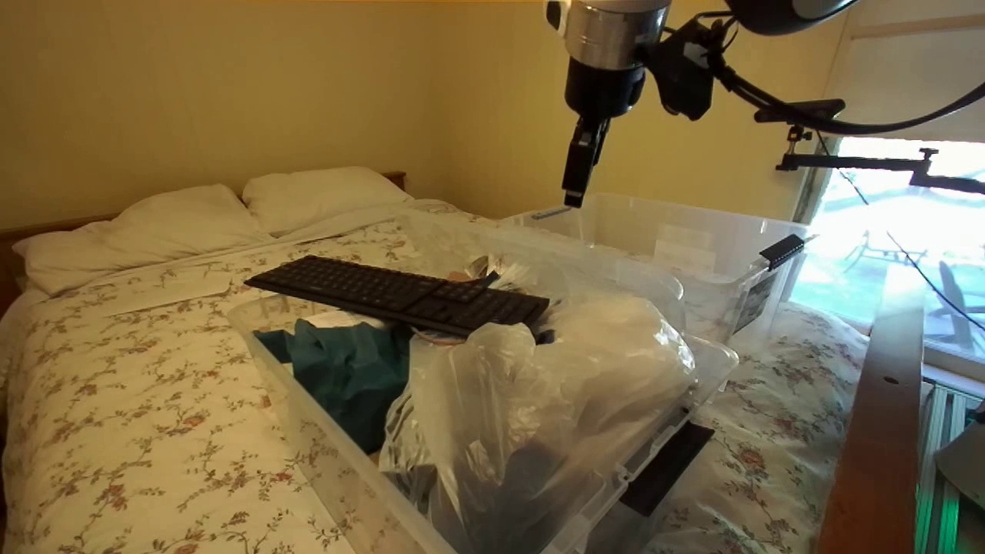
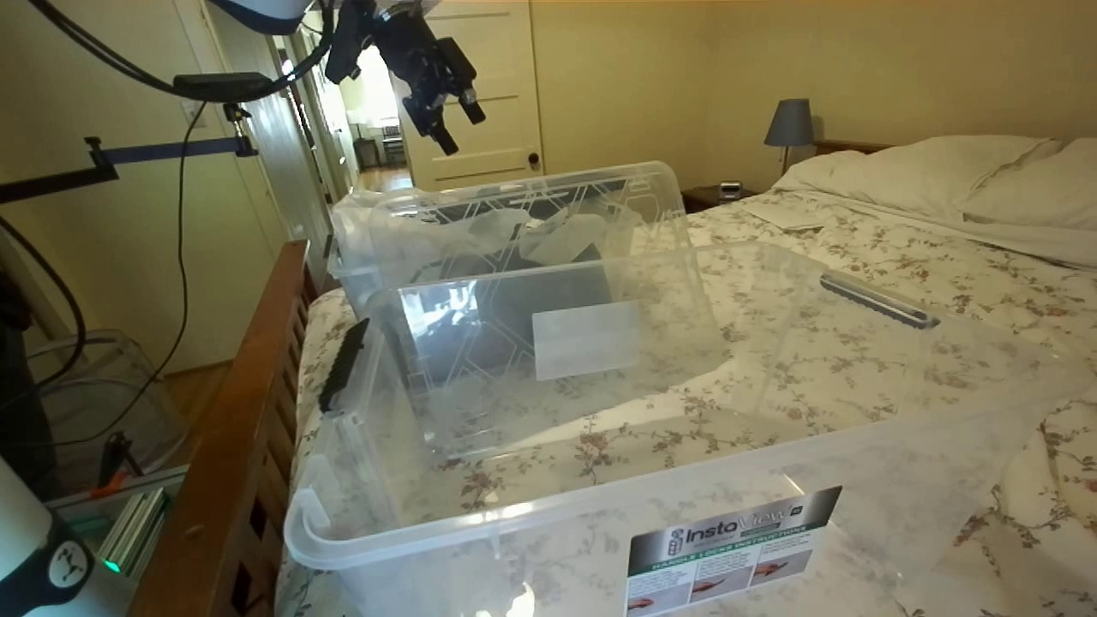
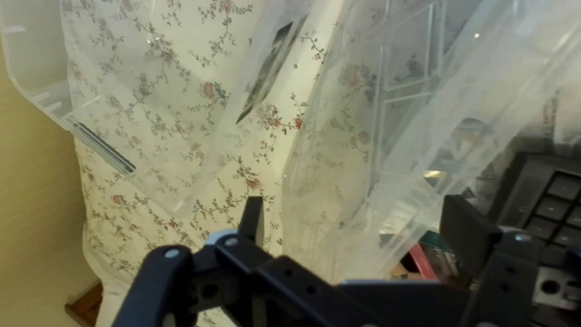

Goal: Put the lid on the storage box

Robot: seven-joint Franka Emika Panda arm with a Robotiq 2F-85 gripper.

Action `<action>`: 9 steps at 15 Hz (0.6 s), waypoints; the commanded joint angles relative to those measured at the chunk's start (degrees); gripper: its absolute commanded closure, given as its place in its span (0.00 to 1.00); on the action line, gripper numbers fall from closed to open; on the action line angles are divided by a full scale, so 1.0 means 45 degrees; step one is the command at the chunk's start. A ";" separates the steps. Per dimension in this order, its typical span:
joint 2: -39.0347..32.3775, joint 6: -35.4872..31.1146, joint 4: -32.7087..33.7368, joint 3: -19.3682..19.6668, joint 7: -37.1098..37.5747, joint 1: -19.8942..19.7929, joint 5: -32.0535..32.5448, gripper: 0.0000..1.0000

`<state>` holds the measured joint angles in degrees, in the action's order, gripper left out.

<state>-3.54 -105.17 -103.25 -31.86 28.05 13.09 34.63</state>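
A clear storage box (image 1: 323,438) on the bed is filled with loose items; a black keyboard (image 1: 400,292) and a plastic bag (image 1: 539,385) rise above its rim. A clear ribbed lid (image 2: 656,201) stands tilted on edge beside this box, between it and an empty clear box (image 2: 514,518). The lid also shows in an exterior view (image 1: 616,273) and in the wrist view (image 3: 327,190). My gripper (image 2: 460,127) is open and empty, above the lid and boxes. In the wrist view the gripper (image 3: 356,222) has its fingers apart, with the lid visible below between them.
The empty box (image 1: 662,223) has dark handles and stands on the flowered bed (image 1: 154,400). Pillows (image 1: 323,196) lie at the headboard. A wooden bed rail (image 1: 877,415) runs along the bed's edge. A teal cloth (image 1: 346,377) lies in the filled box.
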 commanded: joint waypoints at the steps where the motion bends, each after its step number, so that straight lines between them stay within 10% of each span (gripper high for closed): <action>1: -0.1758 0.0221 0.1882 0.0872 0.0313 0.1600 0.0876 0.00; 9: -0.5310 -0.0642 0.5203 0.3093 -0.0991 0.3252 0.1884 0.00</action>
<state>-20.62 -109.05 -88.09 -20.85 26.48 24.82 43.23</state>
